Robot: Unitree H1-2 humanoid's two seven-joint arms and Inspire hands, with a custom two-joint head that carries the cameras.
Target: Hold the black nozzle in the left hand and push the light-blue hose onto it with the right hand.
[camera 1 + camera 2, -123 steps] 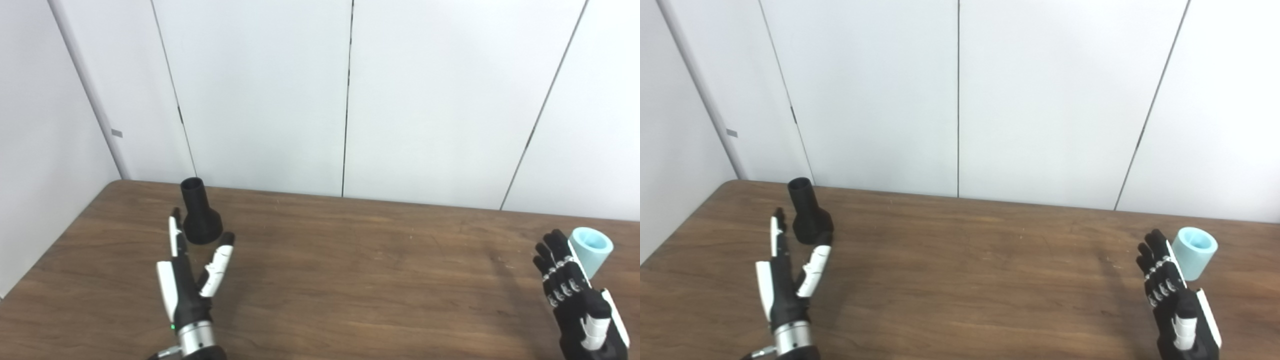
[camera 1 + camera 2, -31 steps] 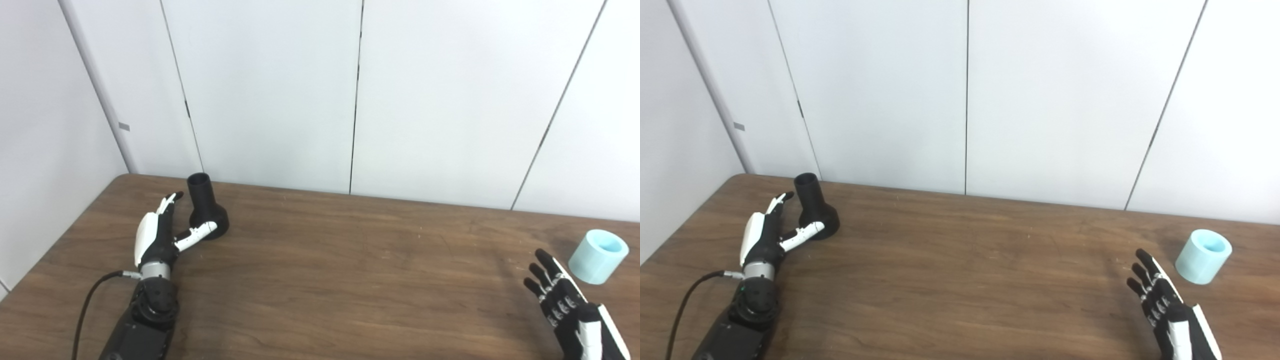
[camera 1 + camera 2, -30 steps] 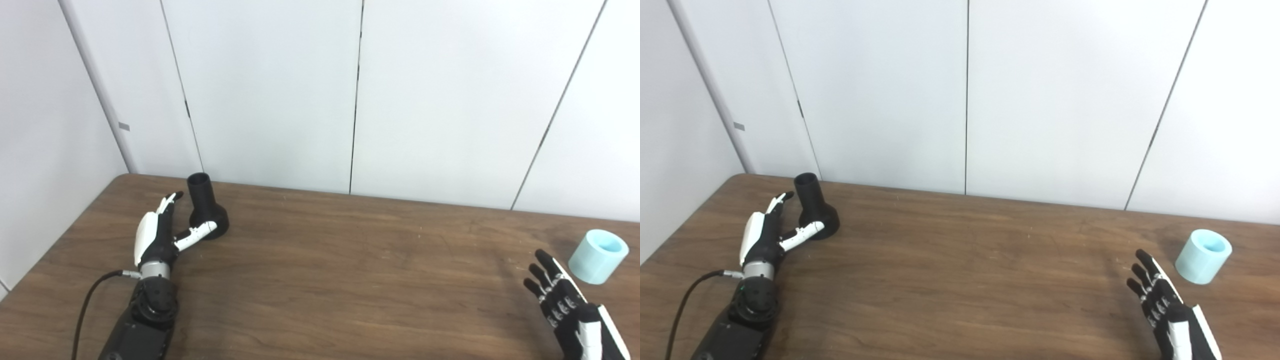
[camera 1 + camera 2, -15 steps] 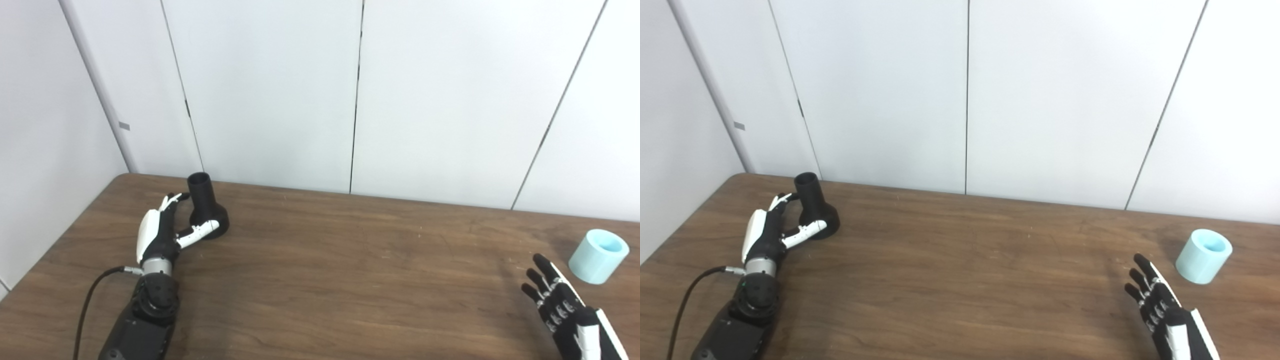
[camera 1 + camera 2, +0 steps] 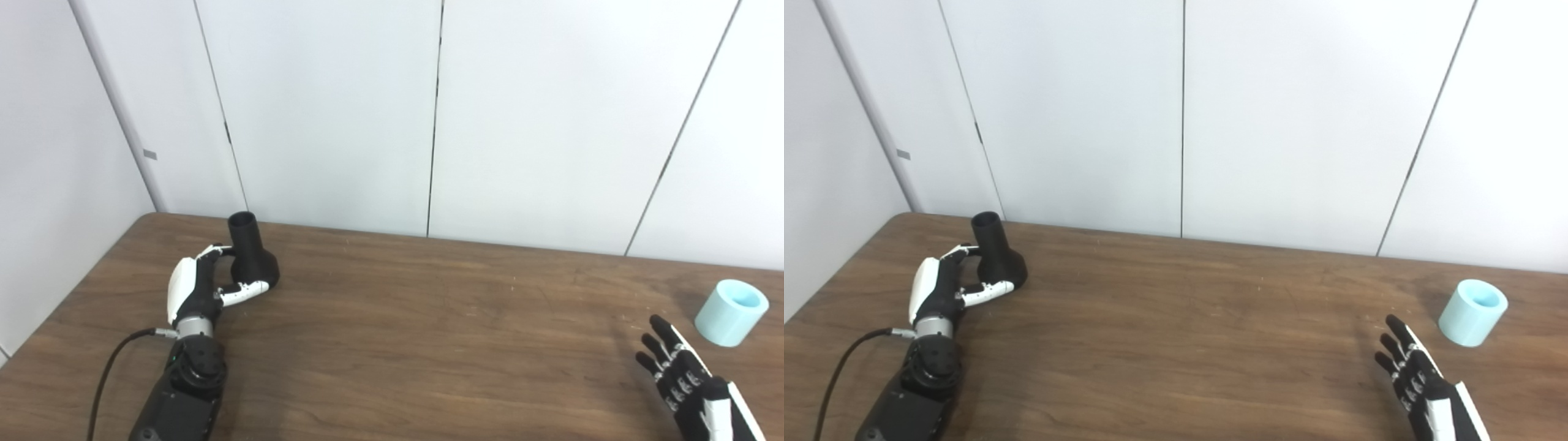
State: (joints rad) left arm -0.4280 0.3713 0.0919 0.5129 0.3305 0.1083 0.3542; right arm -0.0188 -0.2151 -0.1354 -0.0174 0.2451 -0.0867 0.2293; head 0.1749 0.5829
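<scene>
Two hands are over a wooden table [image 5: 398, 343], and neither one has lifted anything. Nearest, by the table's front right corner, the right hand [image 5: 692, 383] is raised with its fingers [image 5: 664, 334] straight and spread, empty, its tips pointing to the left of the light-blue hose [image 5: 732, 312], which stands a little beyond it near the right edge with its open end up; hand and hose are apart. Farther back on the left side, the left hand [image 5: 199, 288] has its fingers [image 5: 211, 251] curled toward the neck of the black nozzle [image 5: 251, 260] and its thumb along the flared base; whether they press on it cannot be told. That nozzle stands upright on its wide base near the table's far left corner.
</scene>
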